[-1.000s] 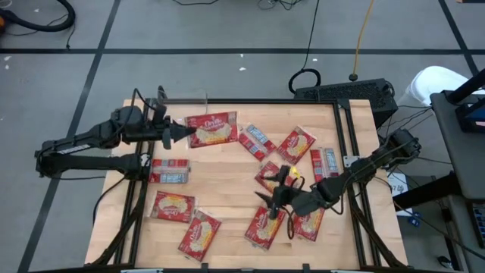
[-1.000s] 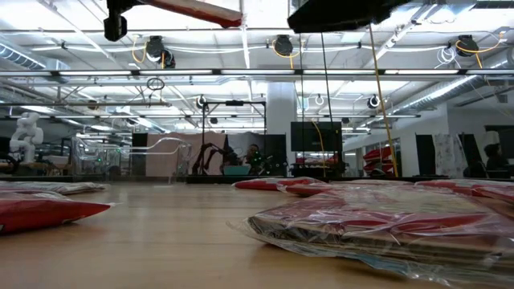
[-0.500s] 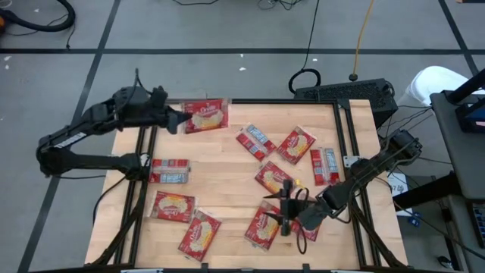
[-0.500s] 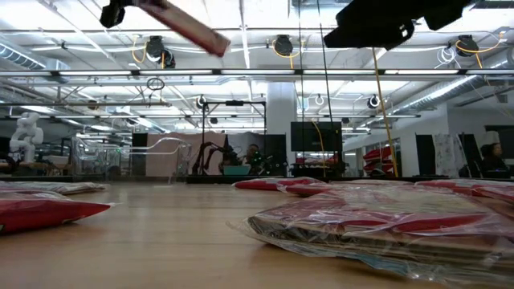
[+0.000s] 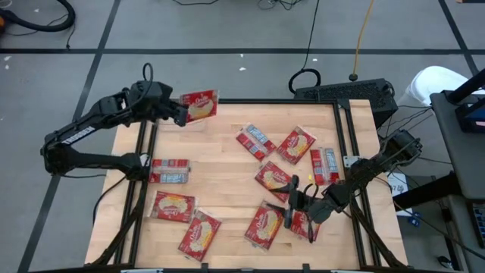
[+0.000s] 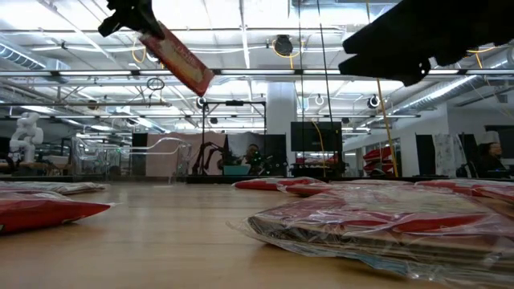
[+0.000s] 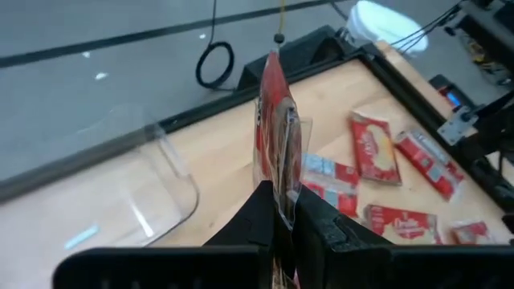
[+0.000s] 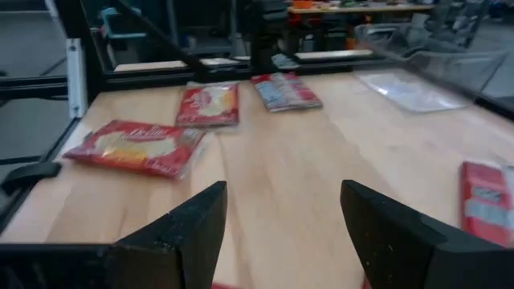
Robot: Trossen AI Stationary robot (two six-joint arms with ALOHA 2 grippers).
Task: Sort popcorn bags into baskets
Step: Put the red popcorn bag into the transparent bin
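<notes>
The left pincer [image 5: 180, 114] is clamped on one popcorn bag [image 5: 201, 105], holding it in the air above the far-left corner of the desk [image 5: 220, 178] — in the low view the bag [image 6: 177, 59] hangs tilted, high above the surface. The clear basket [image 7: 165, 172] sits at that same far-left corner, and in the left wrist view it lies just beside and below the held bag [image 7: 277, 140], which is gripped edge-on by its lower end with its long axis running forward, away from the fingers. The drop likely turns on this: the bag must come squarely over the bin and lie roughly flat along its length, since the bin looks only a little larger than a packet. The right pincer [image 5: 297, 206] hovers with its fingers apart low over the loose bags [image 5: 266, 225] at the near-right of the desk, well apart from the basket, so the left arm is far nearer.
</notes>
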